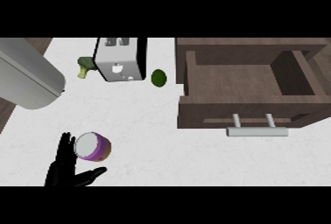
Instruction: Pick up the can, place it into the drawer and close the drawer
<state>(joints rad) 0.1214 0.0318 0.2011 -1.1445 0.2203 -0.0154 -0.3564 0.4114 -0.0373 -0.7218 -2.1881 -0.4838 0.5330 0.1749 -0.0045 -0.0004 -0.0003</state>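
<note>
A purple can (93,147) with a silver lid stands on the white counter (155,144) at the lower left. My left hand (63,171) comes in from the lower edge right beside it. The fingers are straight along the can's left side and the thumb is spread out below it, so the hand is open and not closed on the can. The wooden drawer (242,83) at the upper right is pulled out, its inside bare, and its metal handle (256,131) points toward me. My right hand does not show.
A silver toaster (119,59) stands at the back, with broccoli (85,66) to its left and a dark green fruit (158,78) to its right. A large grey cylinder (29,74) fills the upper left. Bare counter lies between the can and the drawer.
</note>
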